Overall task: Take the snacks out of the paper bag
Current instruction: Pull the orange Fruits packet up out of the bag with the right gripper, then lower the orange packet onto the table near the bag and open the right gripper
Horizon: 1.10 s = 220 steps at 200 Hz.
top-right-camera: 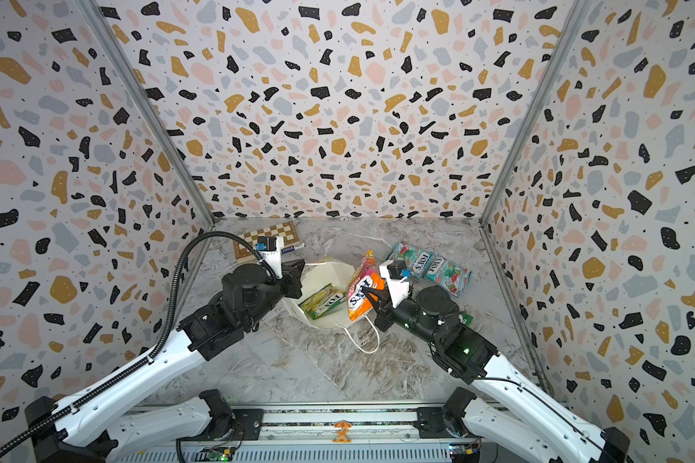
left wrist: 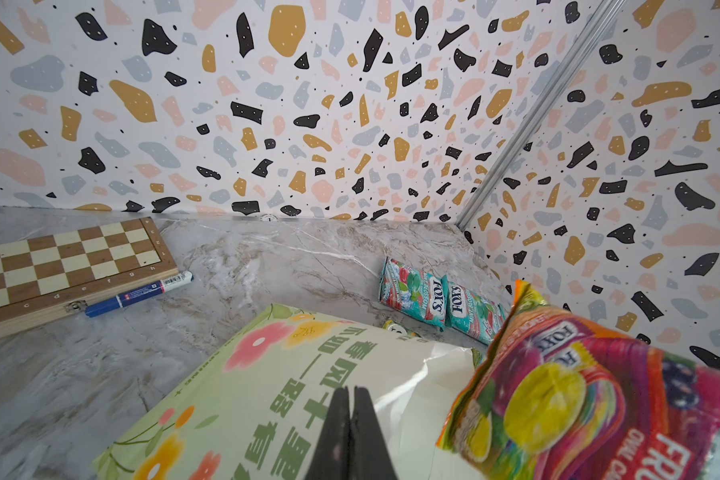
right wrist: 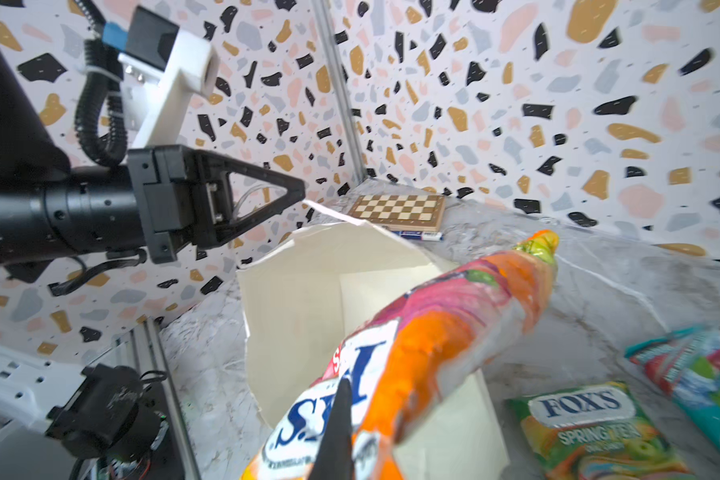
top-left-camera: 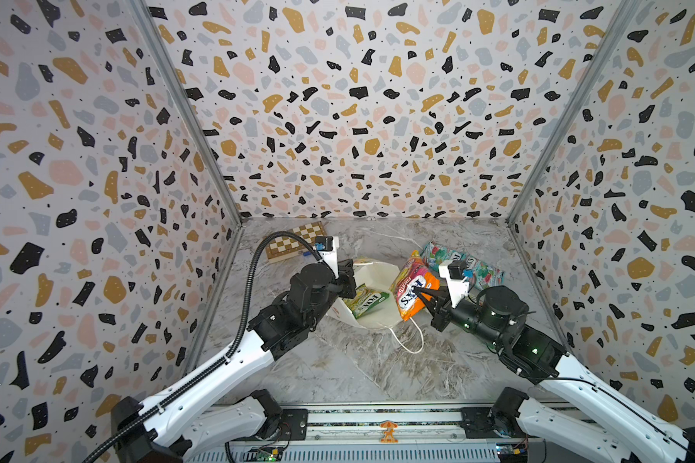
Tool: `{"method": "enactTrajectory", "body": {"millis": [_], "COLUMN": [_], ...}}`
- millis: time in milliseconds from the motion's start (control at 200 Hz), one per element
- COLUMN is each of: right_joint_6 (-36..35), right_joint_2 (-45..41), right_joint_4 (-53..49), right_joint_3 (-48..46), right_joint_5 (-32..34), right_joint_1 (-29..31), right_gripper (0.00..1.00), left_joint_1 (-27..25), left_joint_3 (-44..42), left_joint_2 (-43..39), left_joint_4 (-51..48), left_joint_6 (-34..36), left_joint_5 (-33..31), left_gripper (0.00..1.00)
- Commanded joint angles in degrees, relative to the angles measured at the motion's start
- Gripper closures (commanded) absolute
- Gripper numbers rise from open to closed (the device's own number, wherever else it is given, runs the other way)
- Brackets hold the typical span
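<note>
Right end effector (top-left-camera: 419, 295): closed on the lower part of the orange-purple packet (top-left-camera: 412, 280), jaws pressed over the white lettered panel.
Left end effector (left wrist: 348, 395): closed, pinching the rim of the paper bag (top-left-camera: 374, 272) on its left side and holding the mouth open.
Paper bag: lying tilted on the tabletop (top-left-camera: 358, 368), mouth gaping upward and toward the arm bases, cord handle trailing on the near side.
Held packet, position: raised outside the bag, just beside its right wall, with the lower corner over the rim in both top views.
Held packet, long axis: running from the grip up and away toward the far wall, free end uppermost.
Deciding relation (judged): set-down ground lies right of and beyond the right end effector, near the two teal-red packets (top-left-camera: 444, 254) lying flat by the right wall. Bag lies on the opposite, left side, so travel away from the bag is required.
Nearer arm: right, already loaded. Left committed to the bag rim.
Inside bag: one green-yellow packet (top-left-camera: 368, 300), flat on the lower wall, long axis across the mouth, between the two end effectors.
Out of bag: the teal-red pair, plus a second green-yellow packet (right wrist: 591, 428) on the tabletop near the right arm.
Unaccounted: no further packet visible; any others possibly hidden deeper in the bag.
Risk (judged): glossy film gripped near one end, so the free end is likely to swing and could clip the bag wall.
Bystanders: chessboard (top-left-camera: 293, 240) and pen (left wrist: 140, 293) at the far left, well apart from the work.
</note>
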Motion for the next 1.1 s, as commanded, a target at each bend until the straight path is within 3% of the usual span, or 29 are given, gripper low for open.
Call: {"method": "enactTrajectory", "body": {"millis": [0, 210, 430, 531, 766, 941, 1096], "right_joint_6": [-1.72, -2.15, -2.3, -1.9, -1.86, -0.43, 3.49], "right_joint_2": [-3.32, -4.36, -2.42, -1.7, -1.22, -0.84, -0.76], "right_joint_4": [-1.21, -8.22, -16.08, -18.7, -20.46, -17.98, -9.54], "right_joint_3": [3.26, 4.87, 6.01, 5.66, 0.89, -4.12, -9.98], "right_joint_5": [9.35, 23.0, 25.95, 21.04, 1.07, -10.73, -20.43], "right_joint_1": [0.06, -0.03, -2.59, -6.6, -16.07, -17.54, -17.58], "right_gripper": [1.0, 1.0, 1.0, 1.0, 1.0, 1.0, 1.0], "left_joint_1": [-0.09, -0.09, -0.09, -0.09, -0.09, -0.09, -0.05], "left_joint_3": [-0.84, -0.76, -0.84, -1.01, -1.64, -1.46, -1.52], "left_joint_2": [-0.89, -0.97, -1.06, -1.28, -1.68, -1.74, -1.75], "left_joint_4": [0.11, 0.36, 0.62, 0.72, 1.31, 1.43, 1.38], "left_joint_6": [0.32, 0.41, 0.43, 0.44, 0.0, -0.08, -0.17], "left_joint_5": [-1.6, -1.48, -1.23, -1.13, -0.91, -0.96, -0.98], "left_gripper": [1.0, 1.0, 1.0, 1.0, 1.0, 1.0, 1.0]}}
